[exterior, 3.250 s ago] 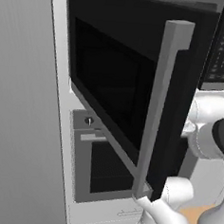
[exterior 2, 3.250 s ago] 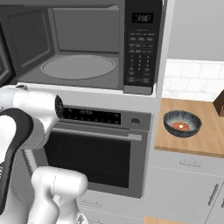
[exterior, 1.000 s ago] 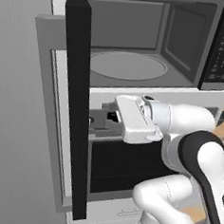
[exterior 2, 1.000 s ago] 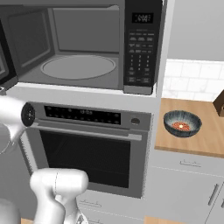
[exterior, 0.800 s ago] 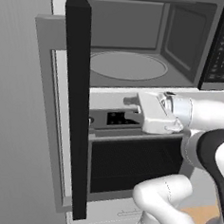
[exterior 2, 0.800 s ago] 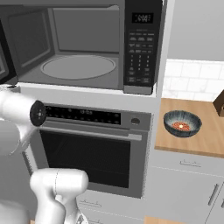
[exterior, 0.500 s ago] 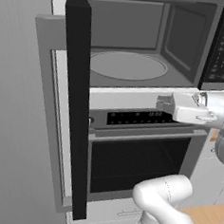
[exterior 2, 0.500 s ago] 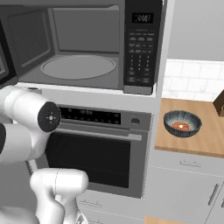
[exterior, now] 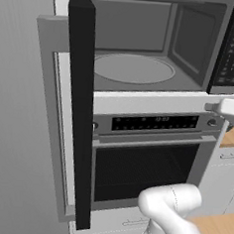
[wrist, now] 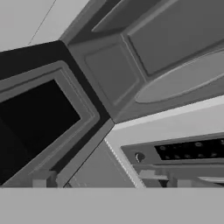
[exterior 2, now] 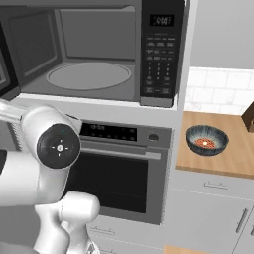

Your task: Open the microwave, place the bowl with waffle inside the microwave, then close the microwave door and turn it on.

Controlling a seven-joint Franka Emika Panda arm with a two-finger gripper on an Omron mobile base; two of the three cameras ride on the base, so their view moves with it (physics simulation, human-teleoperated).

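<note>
Standing wide open, the microwave door [exterior: 80, 106] frees the arm to fetch the bowl [exterior 2: 206, 140] at right-centre on the desk [exterior 2: 238, 158]; whether the fingers are open cannot be told.

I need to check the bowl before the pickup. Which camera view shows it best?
The right base view: the bowl sits whole and unobstructed on the wooden counter, right of the microwave, with reddish food visible inside. The left base view shows the counter's edge, and the hand view looks at the microwave door and cavity.

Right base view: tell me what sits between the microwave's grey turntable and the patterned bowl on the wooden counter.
The microwave's black keypad panel stands between the round grey turntable and the small blue-grey patterned bowl, which sits lower on the wooden counter.
</note>
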